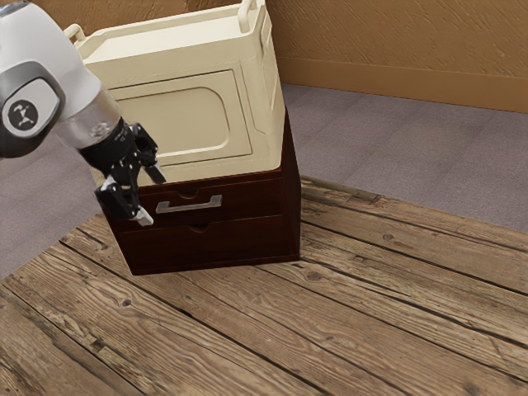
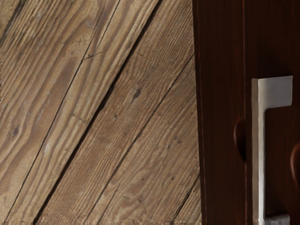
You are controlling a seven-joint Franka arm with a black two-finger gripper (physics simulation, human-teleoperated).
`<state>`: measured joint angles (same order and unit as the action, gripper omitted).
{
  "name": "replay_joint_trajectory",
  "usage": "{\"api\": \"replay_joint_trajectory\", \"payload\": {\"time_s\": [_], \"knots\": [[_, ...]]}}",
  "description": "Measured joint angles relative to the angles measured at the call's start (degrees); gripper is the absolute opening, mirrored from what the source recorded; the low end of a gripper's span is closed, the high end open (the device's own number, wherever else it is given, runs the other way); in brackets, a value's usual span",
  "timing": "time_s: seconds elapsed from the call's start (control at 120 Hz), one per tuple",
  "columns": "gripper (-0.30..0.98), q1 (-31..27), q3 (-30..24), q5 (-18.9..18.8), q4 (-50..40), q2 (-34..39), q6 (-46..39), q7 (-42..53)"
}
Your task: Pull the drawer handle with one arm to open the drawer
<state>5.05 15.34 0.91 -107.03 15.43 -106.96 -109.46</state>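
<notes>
Exterior view: your gripper (image 1: 151, 196) spread open near bar handle (image 1: 190, 205); upper drawer (image 1: 252, 198) shut, cream box (image 1: 190, 124) atop dark cabinet (image 1: 291, 202)

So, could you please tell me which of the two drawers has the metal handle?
The upper drawer: the metal handle sits on its front; the lower drawer has just a notch.

1 cream box (image 1: 191, 122), wooden tabletop (image 1: 330, 330), grey carpet (image 1: 396, 157), textured tan wall (image 1: 396, 37)
</notes>
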Motion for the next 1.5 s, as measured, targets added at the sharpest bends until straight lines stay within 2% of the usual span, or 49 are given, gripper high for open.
{"api": "replay_joint_trajectory", "payload": {"time_s": [0.275,0.608,1.067,1.308,1.5], "knots": [[0.65,-0.2,-1.4,-0.1,-3.4,0.0,-3.6,-10.7],[0.65,-0.5,-1.5,-0.4,-5.7,-0.5,-6.2,-18.6],[0.45,-1.6,-1.4,-1.8,-5.7,-2.4,-10.0,-24.1],[0.4,-1.4,-1.4,-2.3,-6.1,-3.1,-10.6,-25.6],[0.39,-1.4,-1.6,-4.2,-5.4,-3.3,-10.8,-26.4]]}}
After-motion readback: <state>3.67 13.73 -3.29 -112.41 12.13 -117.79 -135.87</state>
